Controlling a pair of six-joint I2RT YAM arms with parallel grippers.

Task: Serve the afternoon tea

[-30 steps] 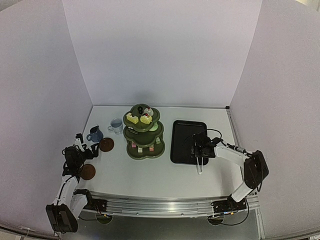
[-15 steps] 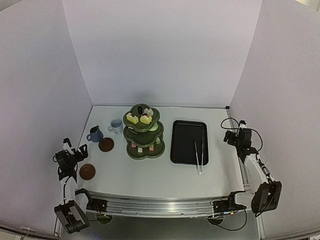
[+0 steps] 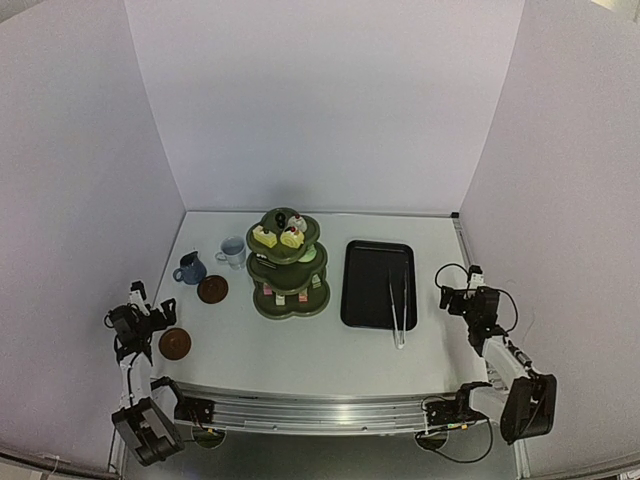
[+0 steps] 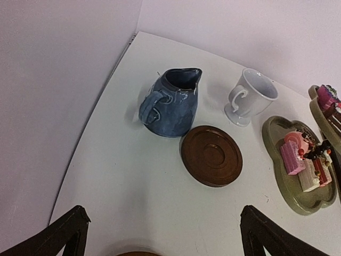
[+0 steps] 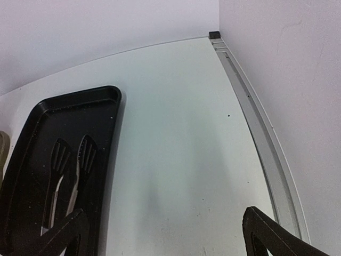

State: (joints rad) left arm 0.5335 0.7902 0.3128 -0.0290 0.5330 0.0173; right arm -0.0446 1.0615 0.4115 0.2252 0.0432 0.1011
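Both pincers are spread wide, nothing gripped. Just ahead of the left pincer a brown saucer is laid flat on the worktop, with the dark blue jug parked right behind it. The pale mug is stood upright further ahead and to the right. Off to that pincer's right the green stand is loaded with little cakes. A second saucer is tucked close below the pincer. Ahead-left of the right pincer the black tray is seen, the tongs laid in it.
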